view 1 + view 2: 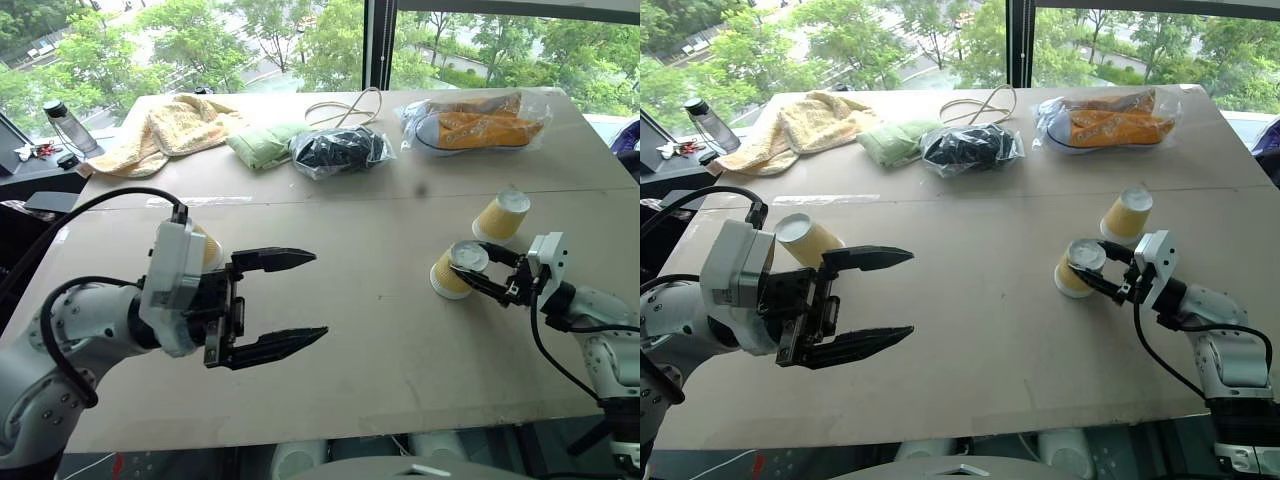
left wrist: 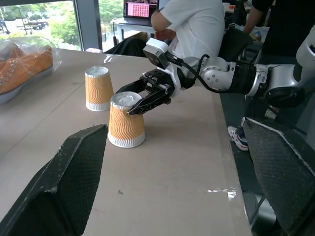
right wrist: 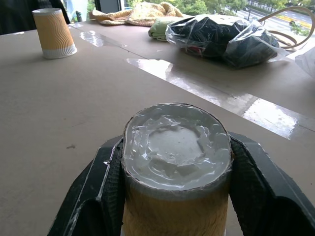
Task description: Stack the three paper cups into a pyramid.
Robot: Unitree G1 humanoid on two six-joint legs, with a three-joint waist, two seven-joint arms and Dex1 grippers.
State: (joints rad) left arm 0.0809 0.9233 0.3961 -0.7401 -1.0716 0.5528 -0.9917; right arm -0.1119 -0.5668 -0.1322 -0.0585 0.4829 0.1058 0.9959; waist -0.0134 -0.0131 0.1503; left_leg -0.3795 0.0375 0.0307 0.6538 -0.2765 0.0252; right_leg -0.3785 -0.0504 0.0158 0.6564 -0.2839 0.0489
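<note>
Table bears three cups (towel, probably).

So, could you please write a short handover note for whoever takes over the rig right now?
Right hand: shut on the near cup, gripping its upturned base. Left hand: open, holding nothing, above the table. Second cup stands upside down just behind the held one. Third cup stands far off, behind the left hand.
Done: nothing stacked.
Left: set two cups side by side, put the third on top.
</note>
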